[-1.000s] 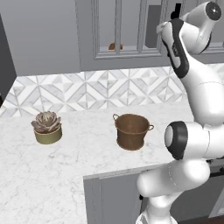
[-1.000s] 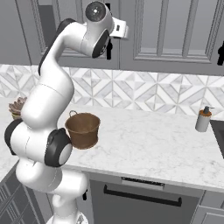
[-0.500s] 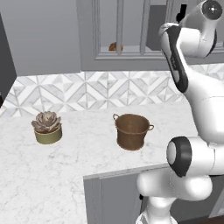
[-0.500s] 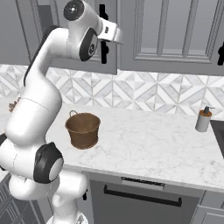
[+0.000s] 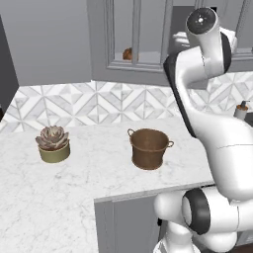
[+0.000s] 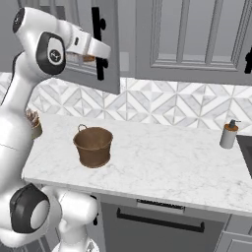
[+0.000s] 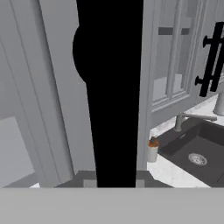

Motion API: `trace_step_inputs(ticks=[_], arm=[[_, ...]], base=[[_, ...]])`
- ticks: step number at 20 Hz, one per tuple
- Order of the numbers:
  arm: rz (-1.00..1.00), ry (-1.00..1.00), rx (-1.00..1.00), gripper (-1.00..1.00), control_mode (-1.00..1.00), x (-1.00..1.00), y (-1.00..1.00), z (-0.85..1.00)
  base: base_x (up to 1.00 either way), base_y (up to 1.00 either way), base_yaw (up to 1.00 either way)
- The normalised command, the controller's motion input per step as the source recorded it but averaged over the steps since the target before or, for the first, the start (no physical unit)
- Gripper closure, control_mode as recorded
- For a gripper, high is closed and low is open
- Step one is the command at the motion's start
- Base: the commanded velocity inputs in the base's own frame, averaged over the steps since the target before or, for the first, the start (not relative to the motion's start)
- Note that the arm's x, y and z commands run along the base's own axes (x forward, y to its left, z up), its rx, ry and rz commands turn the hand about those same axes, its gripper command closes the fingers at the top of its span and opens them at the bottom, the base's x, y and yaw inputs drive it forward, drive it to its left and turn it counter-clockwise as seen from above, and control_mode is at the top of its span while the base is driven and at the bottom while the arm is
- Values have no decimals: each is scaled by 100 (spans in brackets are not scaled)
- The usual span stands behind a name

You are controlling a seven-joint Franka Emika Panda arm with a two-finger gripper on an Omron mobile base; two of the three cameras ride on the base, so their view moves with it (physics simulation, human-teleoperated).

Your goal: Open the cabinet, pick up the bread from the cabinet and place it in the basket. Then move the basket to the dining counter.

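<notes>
While the white arm reached high at upper left, its jaws clamped the long black bar handle (image 6: 99, 44) of the grey glass-paned cabinet (image 6: 110, 64).

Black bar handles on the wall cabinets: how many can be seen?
2. One handle is on the glass door by the hand; another is at the right base view's right edge. Others may be hidden.

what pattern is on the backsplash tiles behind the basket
Grey and white geometric triangles on the backsplash, clearest in the right base view.

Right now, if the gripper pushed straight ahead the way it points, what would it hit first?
The gripper is shut on the cabinet's black bar handle, so it meets that at once; just behind looks to be the grey cabinet door, though depth is unclear.
</notes>
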Motion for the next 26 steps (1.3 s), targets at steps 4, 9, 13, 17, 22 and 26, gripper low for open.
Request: trace_step_inputs(ticks=[4, 9, 13, 17, 22, 26], arm=[[-24, 4, -17, 100, -100, -82, 48, 0], [-9, -2, -15, 100, -100, -100, 59, 0], [-4, -10, -4, 100, -100, -88, 63, 0], [-4, -9, 0, 100, -100, -80, 61, 5], [-9, 1, 0, 100, -100, -53, 68, 11], [-17, 8, -3, 100, -100, -21, 72, 0]], base=[[0, 0, 0], [0, 0, 0], [0, 0, 0], [0, 0, 0], [0, 0, 0], [0, 0, 0]])
